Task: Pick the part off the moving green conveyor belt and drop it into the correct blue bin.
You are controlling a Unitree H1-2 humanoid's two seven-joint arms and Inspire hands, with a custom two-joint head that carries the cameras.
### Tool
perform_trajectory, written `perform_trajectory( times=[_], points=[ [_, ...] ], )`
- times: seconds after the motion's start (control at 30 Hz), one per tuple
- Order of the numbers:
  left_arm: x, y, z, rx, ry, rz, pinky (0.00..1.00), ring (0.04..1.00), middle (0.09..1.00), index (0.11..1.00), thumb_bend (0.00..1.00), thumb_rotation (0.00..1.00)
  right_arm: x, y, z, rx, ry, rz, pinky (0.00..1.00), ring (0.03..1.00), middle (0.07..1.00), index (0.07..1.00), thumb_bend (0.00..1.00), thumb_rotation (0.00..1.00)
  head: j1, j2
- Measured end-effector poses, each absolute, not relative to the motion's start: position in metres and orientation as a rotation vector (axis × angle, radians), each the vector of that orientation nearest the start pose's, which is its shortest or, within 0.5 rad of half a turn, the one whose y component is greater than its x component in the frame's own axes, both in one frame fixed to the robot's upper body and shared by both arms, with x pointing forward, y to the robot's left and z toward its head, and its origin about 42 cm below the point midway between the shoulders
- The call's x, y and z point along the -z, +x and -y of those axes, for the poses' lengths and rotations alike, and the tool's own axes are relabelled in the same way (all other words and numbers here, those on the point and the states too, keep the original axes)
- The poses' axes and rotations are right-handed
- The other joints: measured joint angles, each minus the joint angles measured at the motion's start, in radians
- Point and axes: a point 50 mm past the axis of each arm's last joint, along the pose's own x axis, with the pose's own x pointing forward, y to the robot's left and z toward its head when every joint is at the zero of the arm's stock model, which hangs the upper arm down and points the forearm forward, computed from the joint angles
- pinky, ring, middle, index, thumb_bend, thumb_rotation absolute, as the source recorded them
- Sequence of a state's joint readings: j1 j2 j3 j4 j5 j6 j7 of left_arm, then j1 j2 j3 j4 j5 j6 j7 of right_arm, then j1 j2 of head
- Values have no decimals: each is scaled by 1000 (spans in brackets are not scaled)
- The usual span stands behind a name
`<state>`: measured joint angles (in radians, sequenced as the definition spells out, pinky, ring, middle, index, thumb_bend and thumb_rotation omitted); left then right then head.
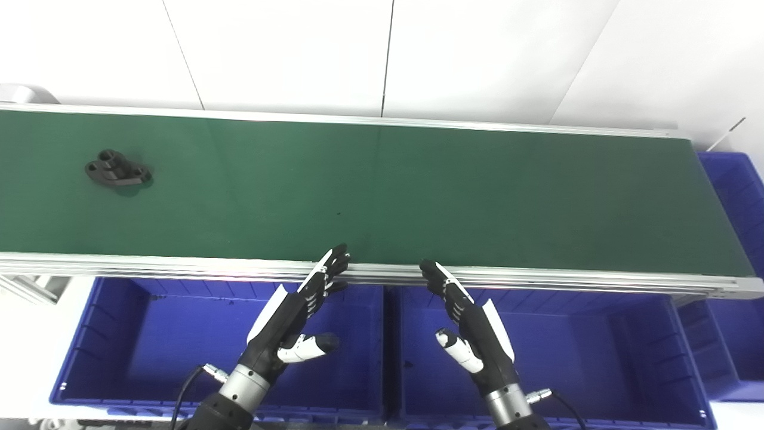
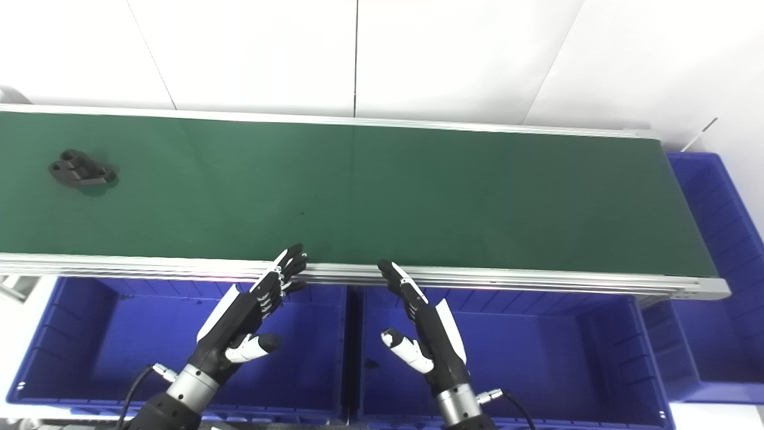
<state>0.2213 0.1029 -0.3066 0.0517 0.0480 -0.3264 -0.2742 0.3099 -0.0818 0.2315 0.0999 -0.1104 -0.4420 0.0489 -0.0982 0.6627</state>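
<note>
A black part (image 1: 117, 169) with round holes lies on the green conveyor belt (image 1: 382, 191) at its far left; it also shows in the right eye view (image 2: 82, 168). My left hand (image 1: 296, 316) is open and empty, held over the left blue bin (image 1: 149, 334), fingertips near the belt's front rail. My right hand (image 1: 470, 319) is open and empty over the middle blue bin (image 1: 597, 346), also near the rail. Both hands are far to the right of the part.
A third blue bin (image 1: 737, 197) stands at the belt's right end. An aluminium rail (image 1: 537, 276) runs along the belt's front edge. A small dark speck (image 1: 408, 364) lies in the middle bin. A white wall is behind the belt.
</note>
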Motion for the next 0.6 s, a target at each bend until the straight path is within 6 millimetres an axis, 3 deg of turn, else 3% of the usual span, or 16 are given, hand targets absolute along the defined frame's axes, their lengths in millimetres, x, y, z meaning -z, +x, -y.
perform_trajectory(
  times=[0.4,0.6],
  points=[
    [-46,185,-159,553,85,38,897,970,972,1000,915,788,-28,157,185,-260,-119,36,915,932,918,905,888,899,8,-8],
    [-45,185,-159,554,84,45,898,971,972,1000,911,781,-28,157,185,-262,-120,35,920,932,922,906,879,895,28,-32]
  ],
)
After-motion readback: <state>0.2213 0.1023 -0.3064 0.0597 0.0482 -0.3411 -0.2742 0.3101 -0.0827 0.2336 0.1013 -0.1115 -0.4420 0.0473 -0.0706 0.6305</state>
